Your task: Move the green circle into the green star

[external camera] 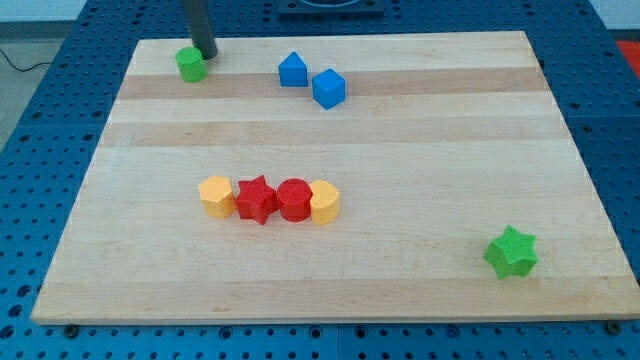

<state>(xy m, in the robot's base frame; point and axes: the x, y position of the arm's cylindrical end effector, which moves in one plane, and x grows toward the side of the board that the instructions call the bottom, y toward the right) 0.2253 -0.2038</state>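
Wooden board (330,230): my tip (208,54) touching green circle (190,65), green star (511,252) well apart.

My tip (207,54), down, rod upright.

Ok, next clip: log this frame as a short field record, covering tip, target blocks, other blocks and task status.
tip: my tip at the view's top left, touching or just beside the green circle's upper right
green circle: near the board's top left corner
green star: near the bottom right corner, far from the circle
blue blocks: two at top centre
middle row: yellow, red star, red circle, yellow
status: circle not yet at star
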